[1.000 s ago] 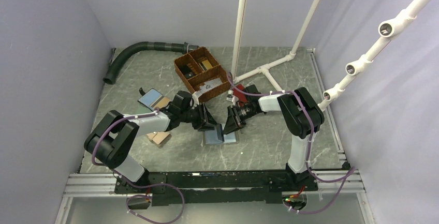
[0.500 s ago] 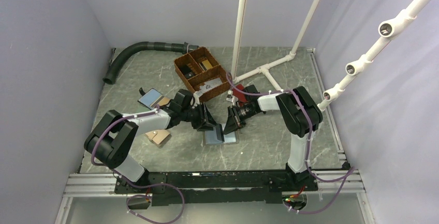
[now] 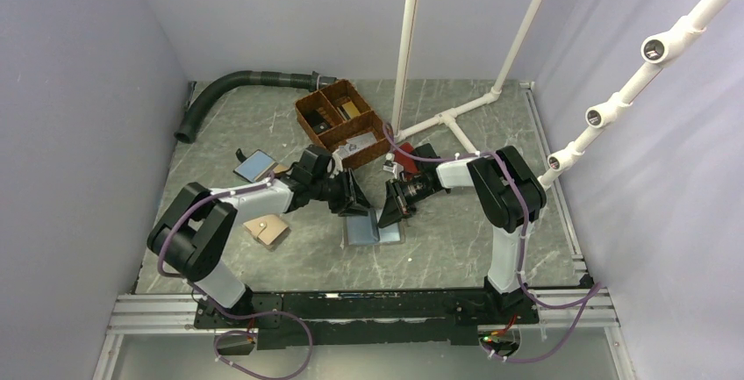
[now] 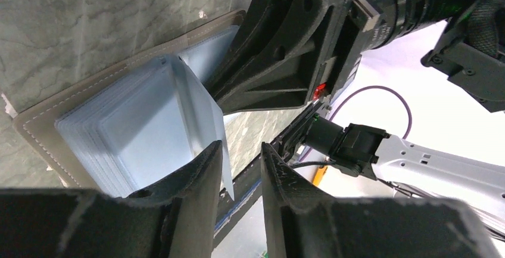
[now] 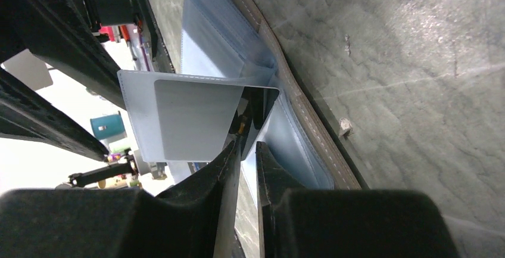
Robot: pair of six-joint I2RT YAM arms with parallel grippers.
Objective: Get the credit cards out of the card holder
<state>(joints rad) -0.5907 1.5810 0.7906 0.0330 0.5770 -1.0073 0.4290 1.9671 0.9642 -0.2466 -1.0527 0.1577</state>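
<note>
right gripper [image 5: 247, 151] has its fingers nearly together about the corner of a clear plastic sleeve [image 5: 140, 115]; whether they truly pinch it cannot be told. inside that sleeve shows one pale credit card [image 5: 190, 121], standing on edge with the sleeve, which rises from the spine of the card holder [image 5: 301, 118]. left gripper [image 4: 241, 168] faces it from the other side, jaws a little apart, the free edge of the raised sleeve lying in the gap against one finger [image 4: 196, 180], not squeezed. the holder lies open on the grey table [image 3: 465, 240], light blue inside up with a taupe rim around, its other sleeves fanned flat beneath the raised one. both grippers crowd close over it, and the right one's black body blocks most of what lies beyond in the left wrist view. farther off: a red wallet [image 3: 405, 159] just behind the right arm, a brown basket [image 3: 338, 121] with compartments behind the left gripper, a blue wallet with a tan panel [image 3: 256, 167] and a small tan wallet [image 3: 268, 231] beside the left arm, a black hose [image 3: 237, 82] at the far left, white pipes [image 3: 443, 121] at the back.
</note>
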